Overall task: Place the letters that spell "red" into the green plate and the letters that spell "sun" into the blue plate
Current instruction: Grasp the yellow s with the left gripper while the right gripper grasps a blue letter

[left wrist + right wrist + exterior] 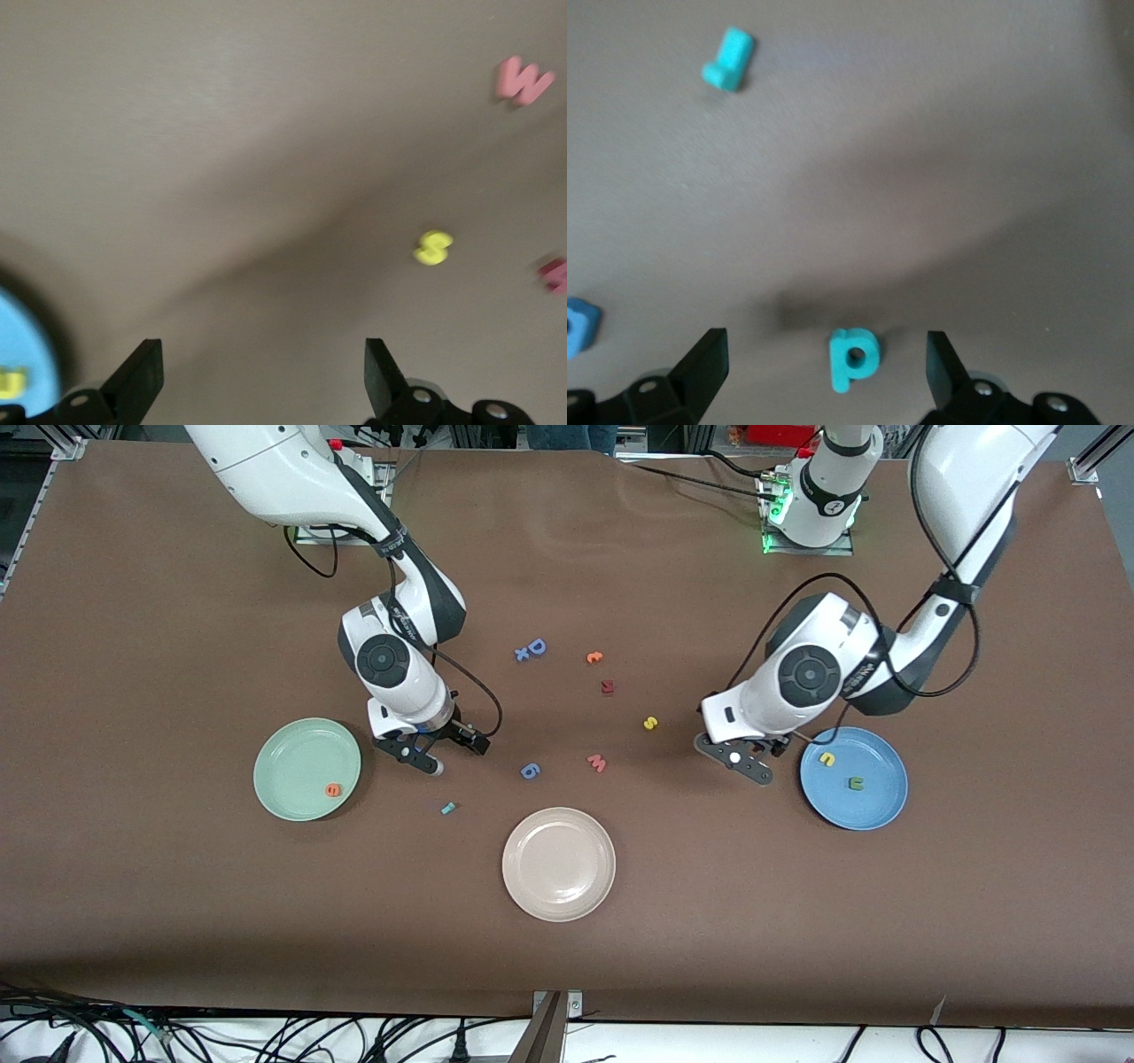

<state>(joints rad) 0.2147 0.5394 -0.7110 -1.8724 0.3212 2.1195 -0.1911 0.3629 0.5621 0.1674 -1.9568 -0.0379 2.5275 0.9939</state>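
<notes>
Teal "d" letter (853, 358) lies on the table between the right tool's (431, 749) wide-spread fingers beside the green plate (280, 755) (left tool (742, 760), equally wide, hovers near the blue plate (877, 808)), so an off-centre closing could flick the foam away.

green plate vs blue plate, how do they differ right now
The green plate holds one letter, the orange e; the blue plate holds two, a yellow one and an olive one. The green plate lies toward the right arm's end, the blue toward the left arm's. Both are round, shallow-rimmed, similar in size.
</notes>
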